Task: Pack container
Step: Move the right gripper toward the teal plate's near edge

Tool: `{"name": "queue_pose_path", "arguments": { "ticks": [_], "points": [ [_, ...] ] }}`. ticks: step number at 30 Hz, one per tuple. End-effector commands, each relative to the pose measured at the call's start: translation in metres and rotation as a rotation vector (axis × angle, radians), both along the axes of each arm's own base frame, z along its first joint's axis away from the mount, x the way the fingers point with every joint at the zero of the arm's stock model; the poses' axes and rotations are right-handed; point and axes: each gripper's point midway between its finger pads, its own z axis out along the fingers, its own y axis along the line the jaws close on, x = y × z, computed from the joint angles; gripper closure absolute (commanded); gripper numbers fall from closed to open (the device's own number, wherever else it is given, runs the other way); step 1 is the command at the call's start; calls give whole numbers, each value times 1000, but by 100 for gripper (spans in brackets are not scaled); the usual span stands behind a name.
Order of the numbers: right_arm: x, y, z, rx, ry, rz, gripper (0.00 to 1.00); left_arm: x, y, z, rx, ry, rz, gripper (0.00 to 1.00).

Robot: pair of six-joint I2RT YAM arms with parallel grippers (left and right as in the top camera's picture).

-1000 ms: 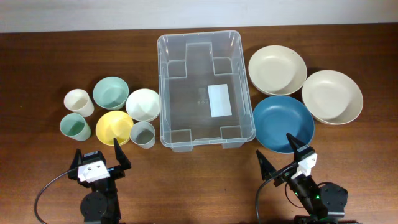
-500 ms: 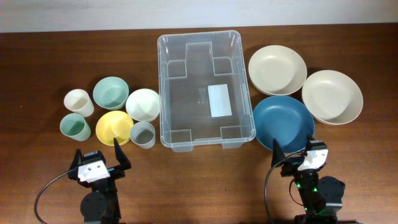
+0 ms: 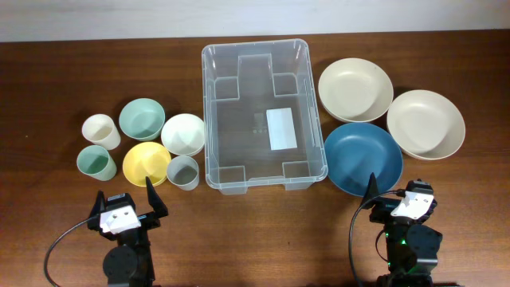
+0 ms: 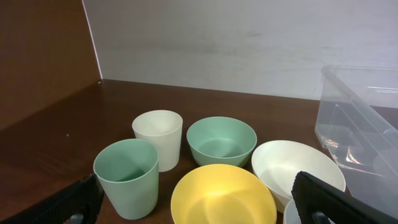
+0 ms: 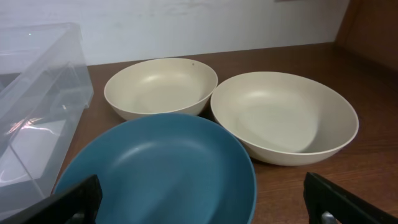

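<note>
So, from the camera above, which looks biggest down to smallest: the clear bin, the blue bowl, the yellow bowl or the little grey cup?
1. clear bin
2. blue bowl
3. yellow bowl
4. grey cup

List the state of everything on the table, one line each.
Container: empty, no lid.
Blue bowl: empty.
Far cream bowl: empty.
Right cream bowl: empty.
Green bowl: empty.
White bowl: empty.
Yellow bowl: empty.
Cream cup: empty.
Green cup: empty.
Grey cup: empty.
Left pincer: open, holding nothing.
Right pincer: open, holding nothing.
</note>
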Motion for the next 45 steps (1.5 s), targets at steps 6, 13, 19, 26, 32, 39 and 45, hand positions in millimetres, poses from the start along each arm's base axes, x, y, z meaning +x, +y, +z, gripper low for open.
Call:
{"name": "queue_pose_path", "arguments": {
  "ticks": [6,13,19,26,32,39,45],
  "points": [
    [-1,-6,-4,53,0,-48,1,0,0,-1,-9,0,4,0],
    [-4,-20,1,287,-70,-183,1,0,0,-1,-9,0,4,0],
    [-7,-21,3,285,-48,-194,1,0,0,-1,-9,0,4,0],
    [-17,-23,-9,343,43,-245,1,0,0,-1,-9,0,4,1],
    [-29,-35,11,318,56,-322,1,0,0,-1,-9,0,4,1],
    [-30,-11,22,364,113,-193,1,0,0,-1,-9,0,4,0],
    [-27,-4,25,377,107,-153,1,0,0,-1,-9,0,4,1]
  ]
}}
